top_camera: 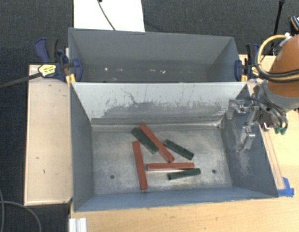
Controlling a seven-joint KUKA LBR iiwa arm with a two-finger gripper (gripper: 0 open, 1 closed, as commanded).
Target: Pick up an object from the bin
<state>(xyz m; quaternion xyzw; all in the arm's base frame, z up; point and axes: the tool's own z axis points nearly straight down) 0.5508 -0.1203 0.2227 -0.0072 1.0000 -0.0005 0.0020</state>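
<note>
At right wall of bin [238, 166], spotted gripper [246, 140] well apart from red sticks [139, 166] and green sticks [178, 149] heaped mid-floor; couldn't tell if open or closed.

No text, label or number is legible (even on the bin [154, 100]).

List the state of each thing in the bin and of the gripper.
gripper: by the right wall, clear of sticks
left green stick: flat
slanted red stick: flat, against left green stick
left red stick: lying flat
lower red stick: lying flat
right green stick: flat
bottom green stick: flat, beside lower red stick
</note>
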